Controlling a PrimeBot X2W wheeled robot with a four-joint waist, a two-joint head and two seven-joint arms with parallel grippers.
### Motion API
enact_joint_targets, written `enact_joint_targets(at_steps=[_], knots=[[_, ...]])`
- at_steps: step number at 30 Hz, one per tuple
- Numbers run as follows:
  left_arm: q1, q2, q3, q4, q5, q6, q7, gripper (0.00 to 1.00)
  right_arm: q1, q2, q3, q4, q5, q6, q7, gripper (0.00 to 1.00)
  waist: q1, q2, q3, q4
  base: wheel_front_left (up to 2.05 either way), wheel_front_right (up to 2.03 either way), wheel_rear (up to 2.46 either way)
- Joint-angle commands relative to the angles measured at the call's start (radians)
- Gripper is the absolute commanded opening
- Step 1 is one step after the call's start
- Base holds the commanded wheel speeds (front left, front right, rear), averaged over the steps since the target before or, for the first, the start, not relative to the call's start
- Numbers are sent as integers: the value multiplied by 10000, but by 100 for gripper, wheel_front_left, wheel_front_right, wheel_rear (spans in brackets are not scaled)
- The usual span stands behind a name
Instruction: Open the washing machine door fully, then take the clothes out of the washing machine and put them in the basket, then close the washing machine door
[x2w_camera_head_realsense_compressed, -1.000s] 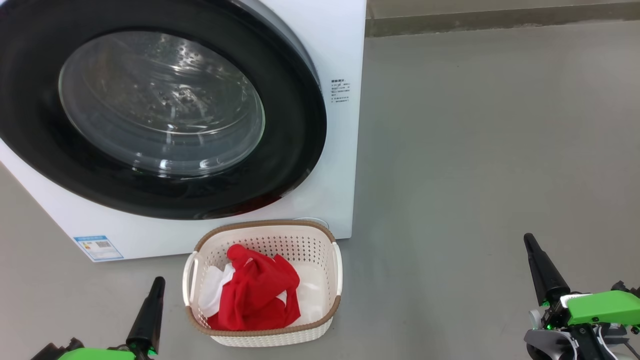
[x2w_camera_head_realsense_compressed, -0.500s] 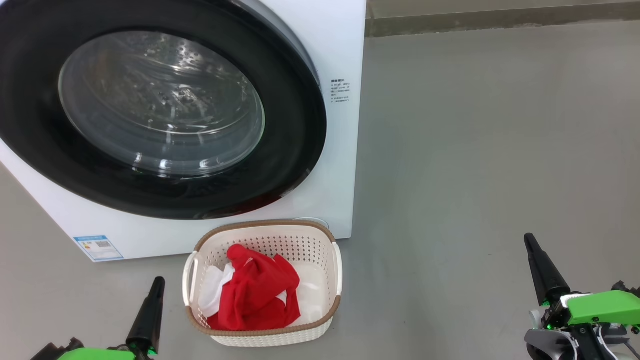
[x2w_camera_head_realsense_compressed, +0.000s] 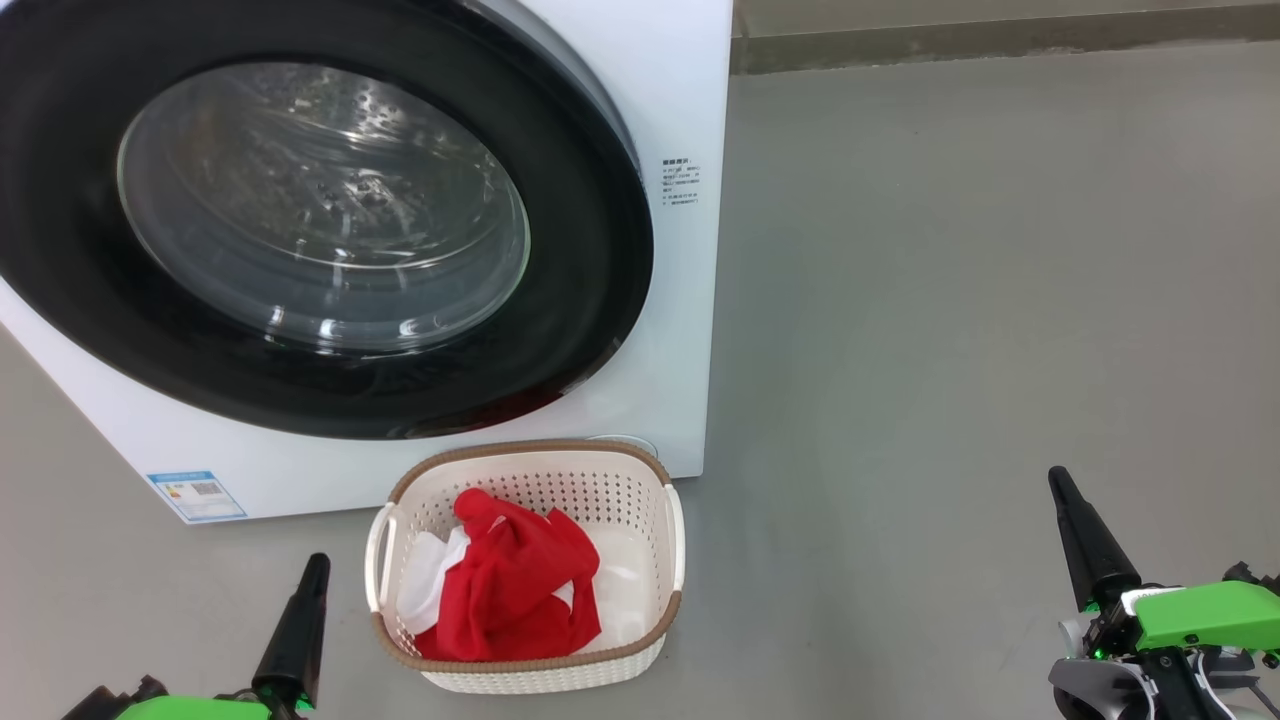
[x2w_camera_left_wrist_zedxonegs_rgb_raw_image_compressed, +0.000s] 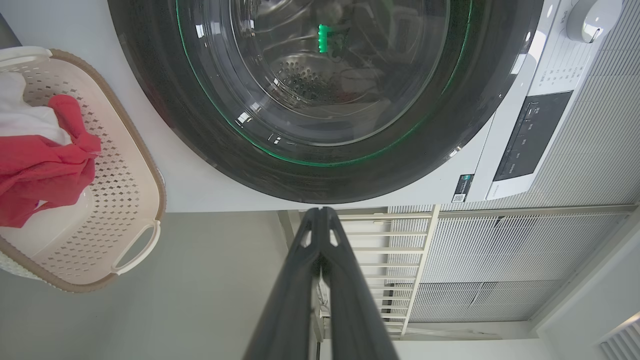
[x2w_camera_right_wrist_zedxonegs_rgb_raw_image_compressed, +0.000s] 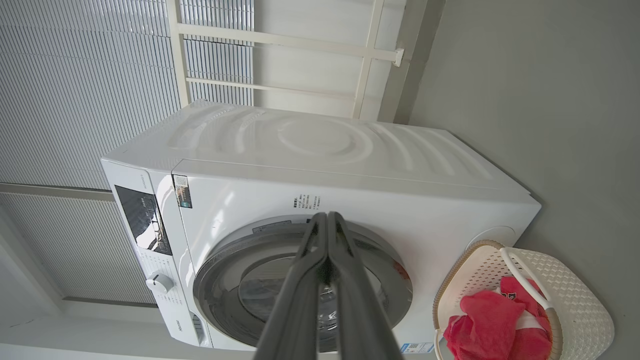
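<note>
Clothes (x2w_camera_head_realsense_compressed: 515, 585), red with white, crumpled in basket (x2w_camera_head_realsense_compressed: 530, 672)

Laundry corner of a bare indoor room: a white front-loading washing machine (x2w_camera_head_realsense_compressed: 685, 320) stands on a plain grey floor (x2w_camera_head_realsense_compressed: 950, 300) before ribbed white wall panels (x2w_camera_right_wrist_zedxonegs_rgb_raw_image_compressed: 75, 75), a basket (x2w_camera_head_realsense_compressed: 530, 447) near its front.
</note>
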Motion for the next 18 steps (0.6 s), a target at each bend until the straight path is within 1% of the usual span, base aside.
enact_joint_targets(at_steps=[1,18], knots=[[-419,92,357,-271,-66,-71,78,0,-421,-155,154,-305,-7,-6,61,0,0,-1,0,0,0,0,0],[-419,91,359,-271,-65,-71,79,0,-421,-154,151,-305,-9,-6,63,0,0,-1,0,0,0,0,0]])
